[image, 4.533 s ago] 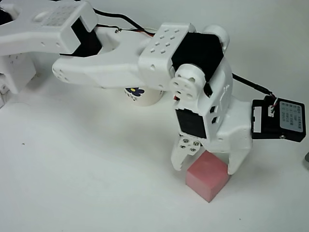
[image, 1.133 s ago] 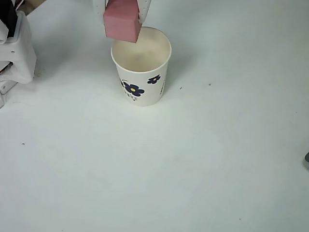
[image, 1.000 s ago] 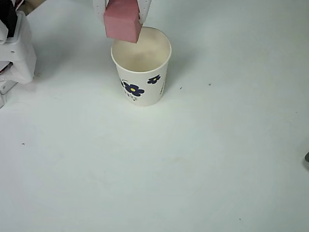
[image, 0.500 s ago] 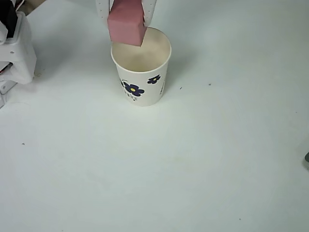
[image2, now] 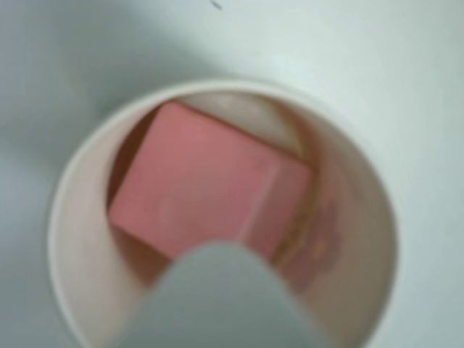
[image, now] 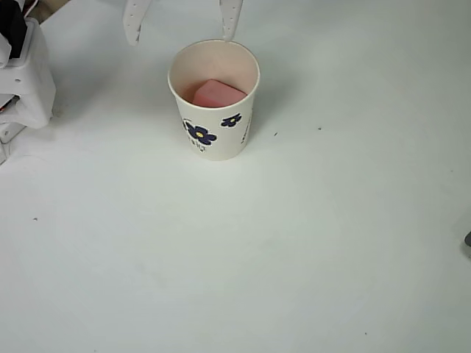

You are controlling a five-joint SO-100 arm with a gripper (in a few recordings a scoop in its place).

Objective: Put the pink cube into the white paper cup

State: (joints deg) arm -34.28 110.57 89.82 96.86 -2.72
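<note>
The pink cube [image: 218, 93] lies inside the white paper cup [image: 215, 129], resting at its bottom; the wrist view looks straight down on the pink cube [image2: 206, 190] within the cup's rim [image2: 65, 196]. The cup stands upright on the white table, with dark blue flower prints on its side. My gripper [image: 182, 20] hangs open just behind the cup at the top edge of the overhead view, its white fingertips [image: 229, 22] spread apart and holding nothing. One blurred fingertip [image2: 217, 304] shows at the bottom of the wrist view.
The arm's white base [image: 22, 73] stands at the left edge of the overhead view. The white table [image: 294, 243] stretches bare in front of and to the right of the cup.
The gripper has opened and let go of the pink cube, which dropped from above the cup's rim into the cup. The fingers have spread wider apart.
</note>
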